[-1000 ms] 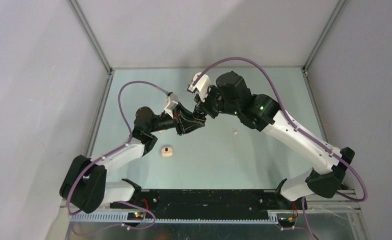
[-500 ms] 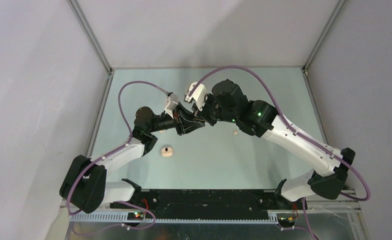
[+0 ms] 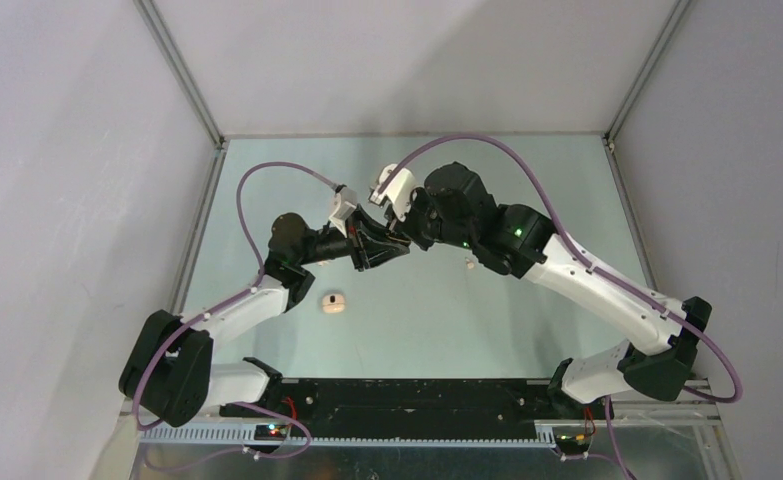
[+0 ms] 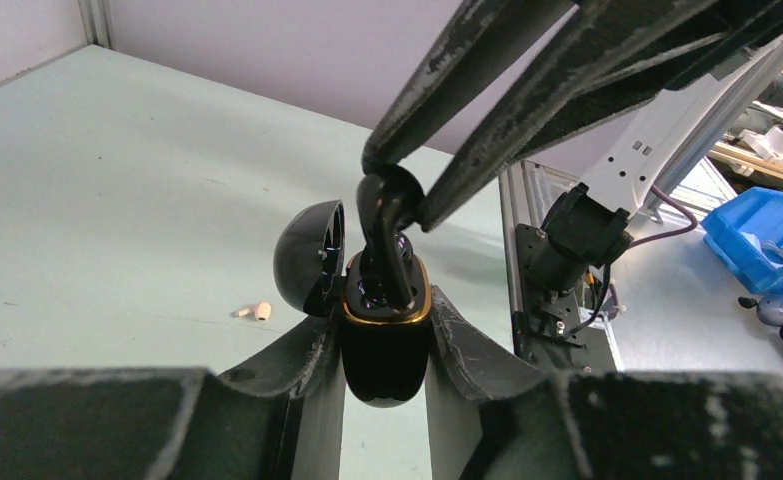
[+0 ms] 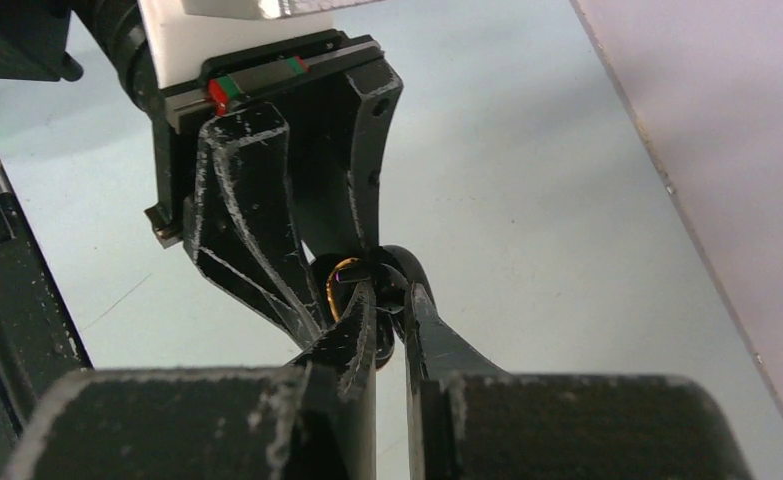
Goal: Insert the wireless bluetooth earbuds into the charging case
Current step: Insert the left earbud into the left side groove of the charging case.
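black earbud (image 4: 382, 235) is pinched between the tips of the right claw (image 4: 402, 185), which comes down from above with its two fingers drawn together on the bud's rounded head. the bud's lower end sits inside the open mouth of a black case (image 4: 385, 372) with a gold rim, touching the inside; how deep it sits i cannot tell. the left claw (image 4: 383, 335) is clamped on that case from both sides, holding it upright and above the table (image 4: 117, 200). the lid (image 4: 309, 255) is swung open to one side, standing tilted next to the bud. in the top view the two claws meet tip to tip over the middle of the table, the left arm reaching in from the left and the right arm from the right. a white earbud (image 4: 258, 312) lies loose on the table, well apart from the held case. a beige case (image 3: 334, 303) with a dark spot on top rests on the table near the left arm, apart from both claws.
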You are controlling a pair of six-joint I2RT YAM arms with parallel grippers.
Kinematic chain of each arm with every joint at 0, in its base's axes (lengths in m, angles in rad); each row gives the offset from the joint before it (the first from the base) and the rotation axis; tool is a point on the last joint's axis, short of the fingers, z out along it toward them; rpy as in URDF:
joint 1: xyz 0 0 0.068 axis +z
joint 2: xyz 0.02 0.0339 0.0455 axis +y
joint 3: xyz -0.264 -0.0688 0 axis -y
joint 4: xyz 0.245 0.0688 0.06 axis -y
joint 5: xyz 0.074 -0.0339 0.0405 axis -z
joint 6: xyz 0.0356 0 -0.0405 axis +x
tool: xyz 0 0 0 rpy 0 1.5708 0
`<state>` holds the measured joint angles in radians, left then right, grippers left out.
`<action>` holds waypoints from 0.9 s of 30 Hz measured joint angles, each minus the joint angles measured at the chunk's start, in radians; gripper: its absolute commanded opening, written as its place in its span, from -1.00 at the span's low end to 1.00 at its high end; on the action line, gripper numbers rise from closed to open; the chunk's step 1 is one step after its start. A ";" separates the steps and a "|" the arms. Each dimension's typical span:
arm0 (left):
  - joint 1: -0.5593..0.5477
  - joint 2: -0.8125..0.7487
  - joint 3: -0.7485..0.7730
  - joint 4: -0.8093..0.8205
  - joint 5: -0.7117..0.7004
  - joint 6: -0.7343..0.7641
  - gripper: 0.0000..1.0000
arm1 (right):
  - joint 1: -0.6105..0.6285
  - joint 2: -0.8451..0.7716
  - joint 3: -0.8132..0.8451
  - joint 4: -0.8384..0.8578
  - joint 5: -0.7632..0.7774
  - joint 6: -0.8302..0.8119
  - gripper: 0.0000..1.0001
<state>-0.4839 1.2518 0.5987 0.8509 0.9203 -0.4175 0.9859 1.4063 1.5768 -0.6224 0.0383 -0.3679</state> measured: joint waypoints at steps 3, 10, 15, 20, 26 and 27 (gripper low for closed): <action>0.000 0.000 0.000 0.000 0.000 0.000 -0.97 | -0.015 0.005 0.024 -0.011 0.003 0.001 -0.92; 0.000 -0.001 0.000 0.000 0.000 0.000 -0.97 | -0.019 0.004 0.027 -0.008 0.003 0.000 -0.92; 0.000 -0.001 0.000 0.000 0.002 0.000 -0.97 | -0.003 0.004 -0.010 0.003 0.014 -0.013 -0.92; 0.000 -0.001 0.000 0.000 0.002 -0.001 -0.97 | 0.003 0.004 -0.023 0.010 0.021 -0.019 -0.92; 0.000 -0.001 0.000 -0.001 0.002 -0.002 -0.97 | 0.010 0.004 -0.025 0.014 0.030 -0.022 -0.92; 0.000 -0.001 0.000 -0.001 0.003 -0.002 -0.97 | 0.011 0.004 -0.025 0.014 0.030 -0.021 -0.92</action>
<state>-0.4839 1.2507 0.5987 0.8501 0.9230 -0.4191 0.9966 1.4101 1.5517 -0.6086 0.0681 -0.3893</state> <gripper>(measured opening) 0.328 0.111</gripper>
